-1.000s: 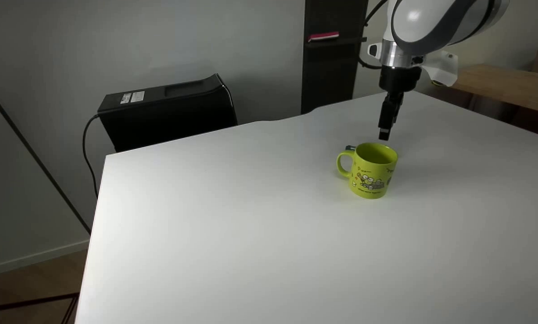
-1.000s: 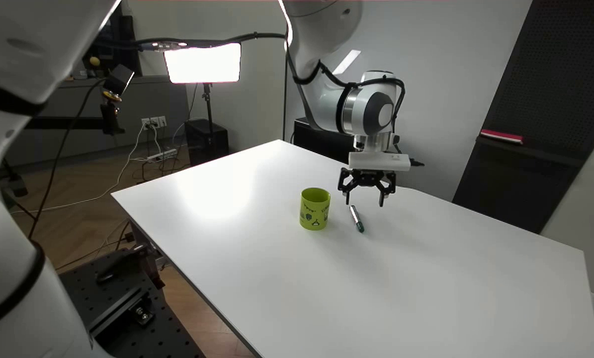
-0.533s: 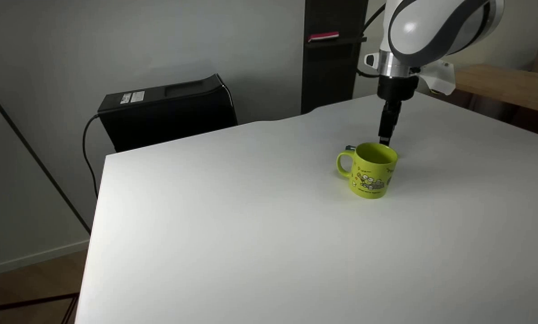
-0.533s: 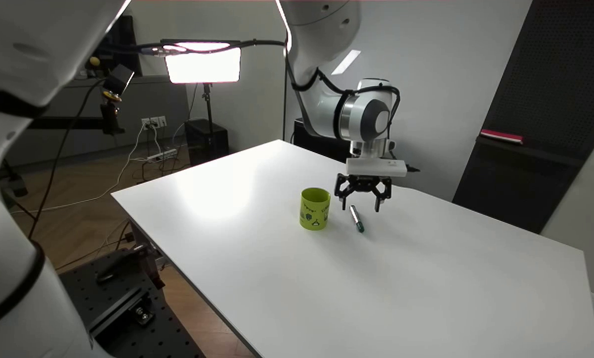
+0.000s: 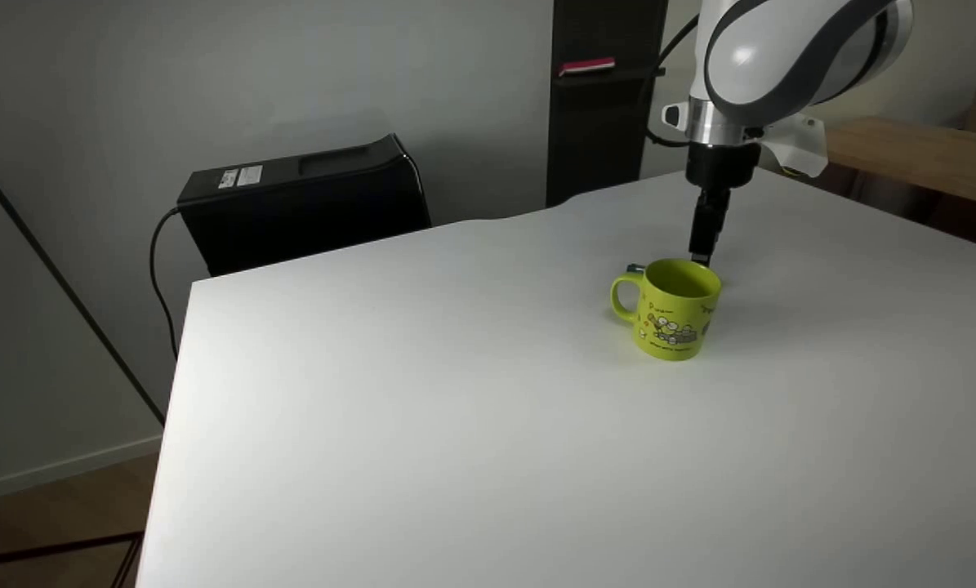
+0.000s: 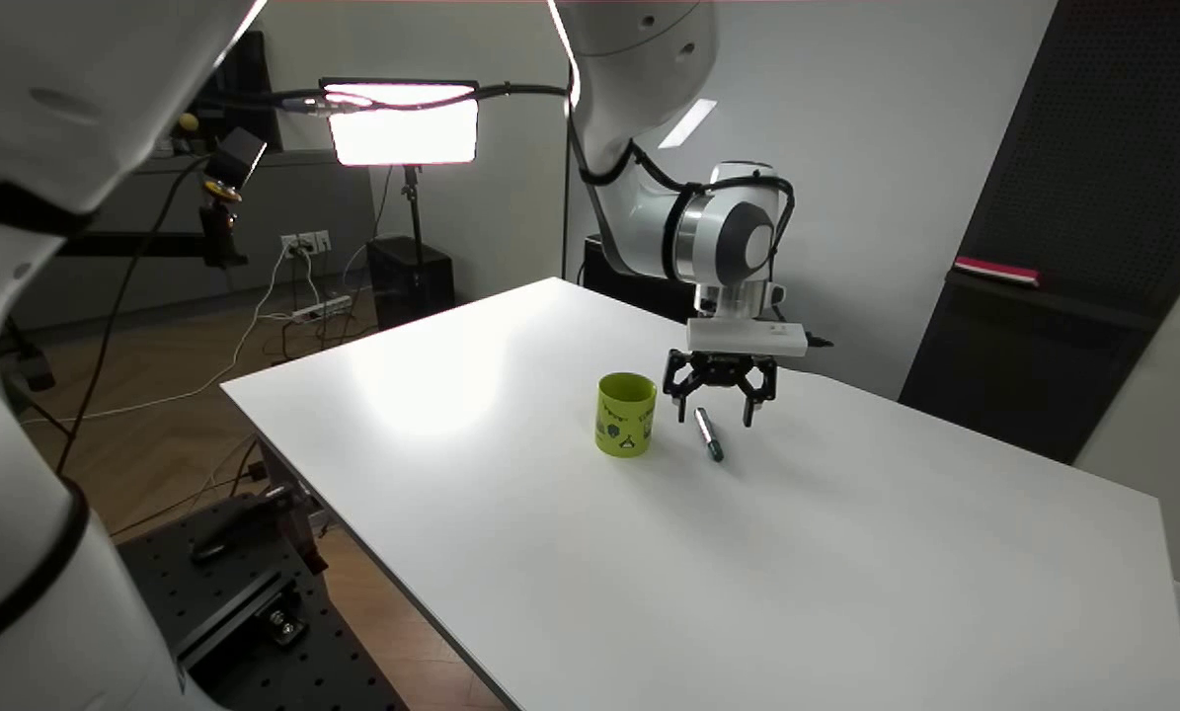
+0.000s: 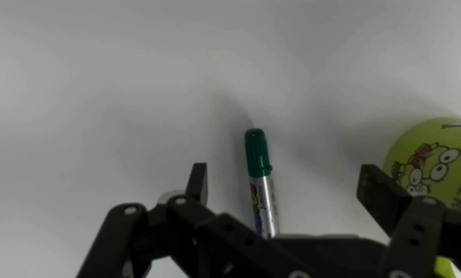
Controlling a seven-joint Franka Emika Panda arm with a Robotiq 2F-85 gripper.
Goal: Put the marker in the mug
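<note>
pincer (image 6: 715,422) spread, slightly lower vs b4; marker (image 7: 262,185) & mug (image 5: 674,317) unmoved.

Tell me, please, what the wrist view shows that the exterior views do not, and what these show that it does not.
Only the wrist view shows the coloured print on the marker.

Only the exterior views show the robot's arm and a flat red item at a tall dark unit.

All share the mug, the white table, the jaws, which stand open, and the marker, though an exterior view shows just one end of it.
</note>
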